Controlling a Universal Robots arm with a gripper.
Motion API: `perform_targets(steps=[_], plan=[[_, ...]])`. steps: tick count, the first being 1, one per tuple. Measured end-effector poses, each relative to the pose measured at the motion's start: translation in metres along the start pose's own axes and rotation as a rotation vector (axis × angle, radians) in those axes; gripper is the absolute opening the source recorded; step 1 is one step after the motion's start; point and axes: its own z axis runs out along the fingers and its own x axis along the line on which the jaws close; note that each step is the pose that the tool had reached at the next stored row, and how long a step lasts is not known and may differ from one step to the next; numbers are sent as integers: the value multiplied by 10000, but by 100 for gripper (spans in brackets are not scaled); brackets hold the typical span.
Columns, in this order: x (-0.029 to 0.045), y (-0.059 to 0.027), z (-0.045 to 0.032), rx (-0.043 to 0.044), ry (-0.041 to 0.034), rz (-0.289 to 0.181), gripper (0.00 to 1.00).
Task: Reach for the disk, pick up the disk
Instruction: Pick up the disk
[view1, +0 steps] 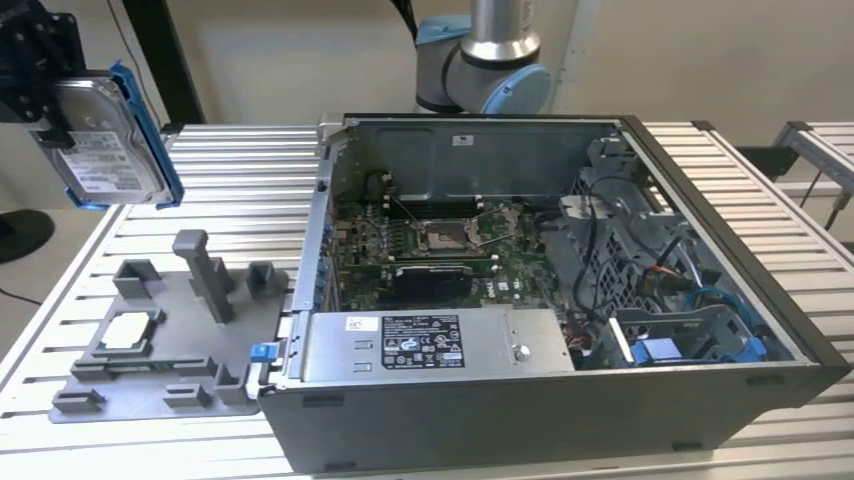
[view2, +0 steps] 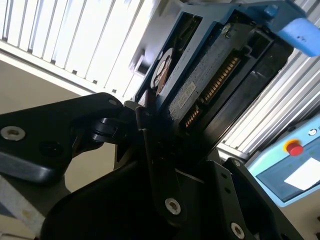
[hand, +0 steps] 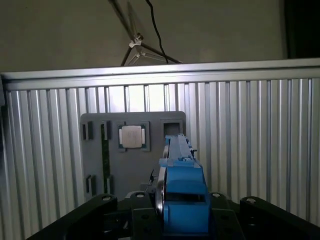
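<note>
the tool (view1: 48, 112) clasps the disk (view1: 115, 150) by its edges, above the table (view1: 240, 160). it looks stiff, weighty and shock-sensitive.

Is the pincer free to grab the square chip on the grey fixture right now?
Probably not: the pincer is shut on the disk. The chip lies uncovered on the grey fixture, so only the full grip stands in the way.
</note>
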Motion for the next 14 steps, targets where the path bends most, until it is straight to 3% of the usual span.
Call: perform_targets(steps=[5, 14], plan=[[2, 0, -113, -1, -16, 0, 0], [5, 0, -250, -1, -35, 1, 0]])
